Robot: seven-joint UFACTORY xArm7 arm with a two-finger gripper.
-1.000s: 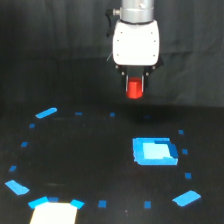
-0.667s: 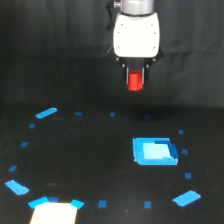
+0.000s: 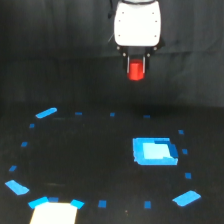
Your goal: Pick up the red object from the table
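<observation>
On the exterior view's left, the black worktop (image 3: 75,150) carries a slanted blue tape strip (image 3: 46,113) and, at the near edge, a bright white patch (image 3: 54,212), with small blue marks dotted in a loose ring. Right of centre, the white gripper (image 3: 136,71) hangs well above the worktop with its dark fingers closed on the red object (image 3: 135,71), which is held clear of the surface, though the contact itself looks blurred. Below and slightly to the right lies a flat blue square piece (image 3: 154,151) on the worktop.
</observation>
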